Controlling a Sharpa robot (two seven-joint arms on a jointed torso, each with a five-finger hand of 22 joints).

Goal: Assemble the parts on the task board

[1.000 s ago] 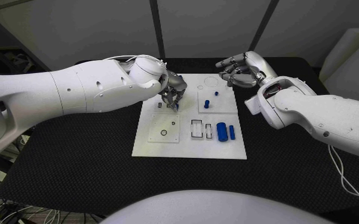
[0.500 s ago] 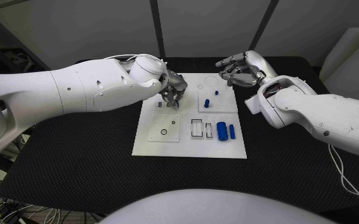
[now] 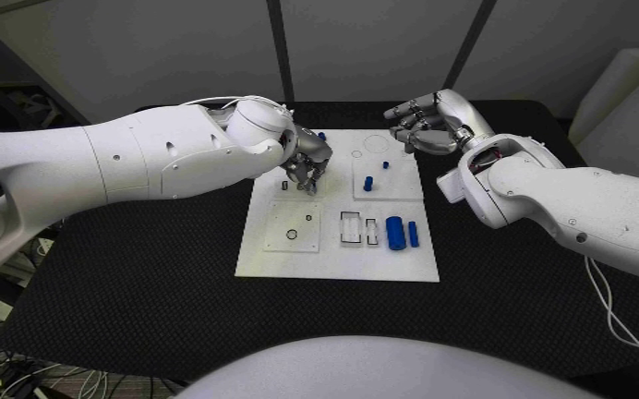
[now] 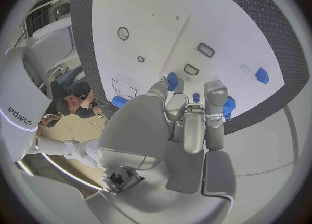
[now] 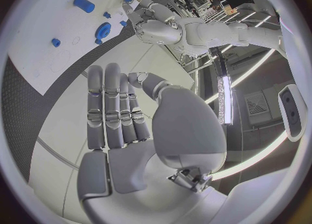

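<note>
The left hand (image 3: 307, 161) hovers over the white rectangular task board (image 3: 400, 270) on the black bench, its fingers (image 4: 171, 81) pinching a small blue plastic part (image 4: 172, 77). The part looks light, stiff and smooth, so it probably needs a fingertip pinch across its sides. The right hand (image 3: 428, 124) is empty, fingers loosely curled, beside the board's far corner.

Even, bright light; wrist views bend at their rims.
</note>
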